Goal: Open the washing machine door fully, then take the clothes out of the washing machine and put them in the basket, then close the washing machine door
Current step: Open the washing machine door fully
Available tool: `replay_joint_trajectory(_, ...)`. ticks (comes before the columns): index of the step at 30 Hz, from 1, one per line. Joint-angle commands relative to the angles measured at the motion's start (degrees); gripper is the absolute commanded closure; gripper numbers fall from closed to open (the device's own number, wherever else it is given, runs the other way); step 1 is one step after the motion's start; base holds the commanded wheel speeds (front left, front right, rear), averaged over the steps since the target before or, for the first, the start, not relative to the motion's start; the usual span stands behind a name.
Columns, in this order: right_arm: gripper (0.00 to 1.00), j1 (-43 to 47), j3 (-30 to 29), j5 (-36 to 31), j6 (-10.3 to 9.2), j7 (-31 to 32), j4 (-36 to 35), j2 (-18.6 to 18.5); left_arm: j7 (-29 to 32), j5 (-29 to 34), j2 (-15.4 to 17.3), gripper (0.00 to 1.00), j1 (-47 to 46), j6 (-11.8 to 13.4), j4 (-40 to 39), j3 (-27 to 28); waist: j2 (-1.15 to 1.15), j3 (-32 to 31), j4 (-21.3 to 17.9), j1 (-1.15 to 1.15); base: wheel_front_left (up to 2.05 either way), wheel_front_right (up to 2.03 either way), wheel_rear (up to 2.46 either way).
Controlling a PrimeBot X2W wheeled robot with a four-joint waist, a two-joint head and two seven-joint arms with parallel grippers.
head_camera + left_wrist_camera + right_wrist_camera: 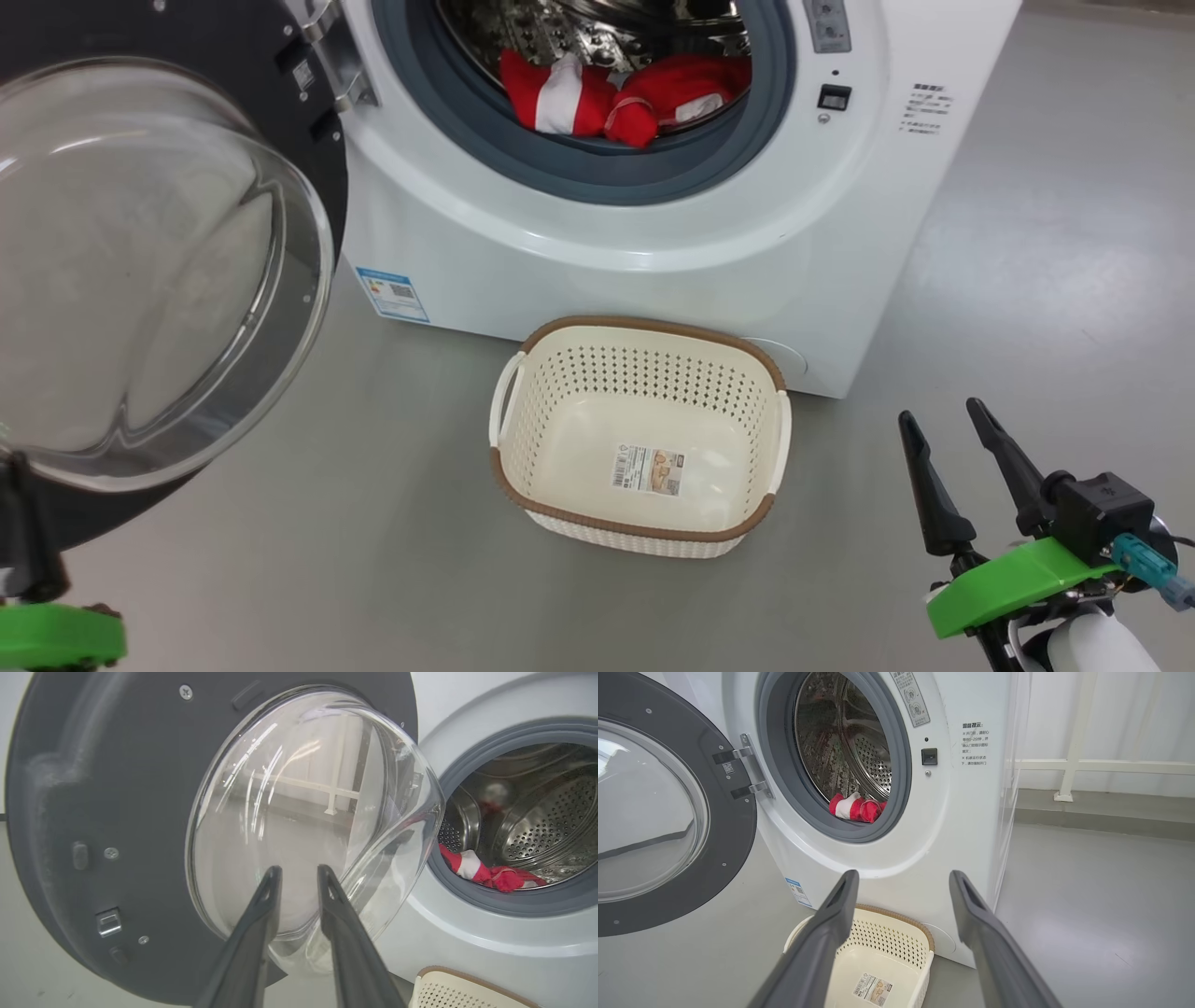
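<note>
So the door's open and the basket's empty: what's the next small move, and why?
Probably raise the right claw into the washing machine toward the clothes. The washing machine door stands wide, the red clothes lie just inside the opening, the basket below holds nothing, and that claw is open and free; the left claw is by the door's glass.

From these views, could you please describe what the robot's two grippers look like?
The right gripper and left gripper each have two long, tapering dark fingers on a bright green bracket. Behind the right one sit a black block, a teal cable connector and a white forearm.
</note>
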Motion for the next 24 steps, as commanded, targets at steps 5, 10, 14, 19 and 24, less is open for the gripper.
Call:
replay_joint_trajectory(5, 0.00, 0.16, 0.60, 0.98, 0.42, -0.52, -1.60, 0.12, -0.29, -1.58, 1.06, 0.00, 2.39, 0.09, -3.99, -1.92, 0.00, -0.81, -1.91, 0.00, 0.00, 0.00, 0.00)
replay_joint_trajectory(10, 0.00, 0.53, 0.11, 1.03, 0.42, -0.52, -1.90, 0.29, -0.29, -1.96, 0.55, 0.00, 4.17, 0.09, -6.65, -5.75, 0.00, -1.13, -3.81, 0.00, 0.00, 0.00, 0.00)
replay_joint_trajectory(14, 0.00, 0.79, -0.45, 1.00, 0.42, -0.52, -2.26, 0.34, -0.29, -2.09, 1.13, 0.00, 5.18, 0.09, -8.76, -9.35, 0.00, -1.01, -5.25, 0.00, 0.00, 0.00, 0.00)
replay_joint_trajectory(19, 0.00, 1.33, -1.02, 0.99, 0.42, -0.52, -2.46, 0.37, -0.29, -2.20, 1.59, 0.00, 5.79, 0.09, -10.99, -12.10, 0.00, -1.15, -6.84, 0.00, 0.00, 0.00, 0.00)
replay_joint_trajectory(24, 0.00, 1.81, -1.37, 1.00, 0.42, -0.52, -2.65, 0.41, -0.29, -2.31, 2.07, 0.00, 6.71, 0.09, -12.54, -14.99, 0.00, -1.30, -8.51, 0.00, 0.00, 0.00, 0.00)
